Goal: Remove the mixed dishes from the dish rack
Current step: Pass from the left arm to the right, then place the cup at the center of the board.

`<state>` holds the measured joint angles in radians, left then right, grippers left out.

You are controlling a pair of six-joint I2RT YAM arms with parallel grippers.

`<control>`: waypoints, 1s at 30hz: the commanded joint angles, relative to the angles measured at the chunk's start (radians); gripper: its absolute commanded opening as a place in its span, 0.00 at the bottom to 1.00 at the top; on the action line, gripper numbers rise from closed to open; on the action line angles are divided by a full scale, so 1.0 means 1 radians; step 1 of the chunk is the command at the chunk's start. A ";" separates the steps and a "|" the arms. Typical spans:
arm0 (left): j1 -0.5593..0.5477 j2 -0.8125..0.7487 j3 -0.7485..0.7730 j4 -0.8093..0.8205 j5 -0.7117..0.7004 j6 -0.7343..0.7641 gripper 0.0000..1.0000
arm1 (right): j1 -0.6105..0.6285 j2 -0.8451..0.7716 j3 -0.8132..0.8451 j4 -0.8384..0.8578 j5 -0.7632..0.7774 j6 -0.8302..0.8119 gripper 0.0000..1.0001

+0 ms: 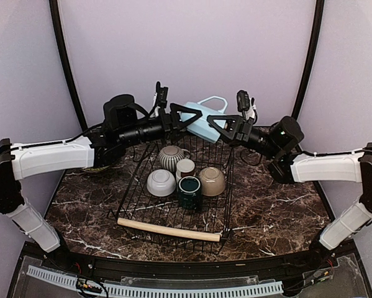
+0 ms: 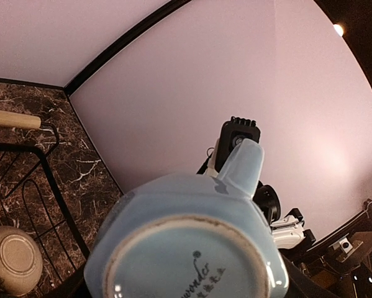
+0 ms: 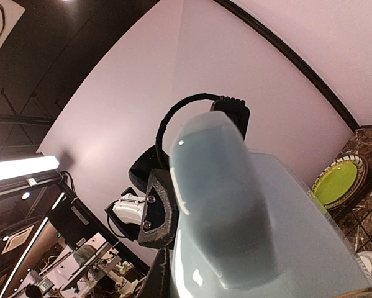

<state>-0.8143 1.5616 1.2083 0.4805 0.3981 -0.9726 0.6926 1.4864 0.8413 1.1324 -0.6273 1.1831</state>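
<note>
Both arms reach inward and raised, left gripper (image 1: 192, 119) spread wide around the mug (image 1: 204, 109), right gripper (image 1: 214, 127) pinched tight on it.

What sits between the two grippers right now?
The light-blue mug, held above the dish rack, between left gripper and right gripper; the top view shows it.

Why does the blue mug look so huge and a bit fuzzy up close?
Left wrist view: the light-blue ceramic mug sits right by the lens, so its base fills the lower middle of the frame; the black wall seam bends from distortion. Right wrist view: its handle is blurred, with white glare spots. Top external view: evenly lit and sharp.
</note>
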 commanded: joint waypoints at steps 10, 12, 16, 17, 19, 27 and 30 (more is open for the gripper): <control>0.059 -0.217 -0.094 -0.272 -0.065 0.249 0.99 | 0.000 -0.206 -0.001 -0.255 0.056 -0.229 0.00; 0.091 -0.263 -0.139 -0.281 -0.076 0.248 0.99 | -0.002 -0.246 -0.002 -0.337 0.087 -0.282 0.00; 0.148 -0.352 -0.183 -0.350 -0.112 0.280 0.99 | -0.015 -0.323 -0.009 -0.503 0.171 -0.380 0.00; 0.154 -0.366 -0.174 -0.411 -0.129 0.297 0.99 | -0.017 -0.343 -0.002 -0.584 0.195 -0.423 0.00; 0.159 -0.404 -0.141 -0.528 -0.199 0.373 0.99 | -0.019 -0.396 0.021 -0.732 0.291 -0.528 0.00; 0.159 -0.448 0.149 -0.934 -0.544 0.772 0.99 | -0.027 -0.566 0.091 -1.452 0.930 -0.800 0.00; 0.160 -0.447 0.205 -0.941 -0.647 0.900 0.99 | -0.039 -0.554 0.098 -1.644 1.100 -0.822 0.00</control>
<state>-0.6571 1.1423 1.3357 -0.3233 -0.0456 -0.3187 0.6689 0.9417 0.8875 -0.2176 0.1184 0.4858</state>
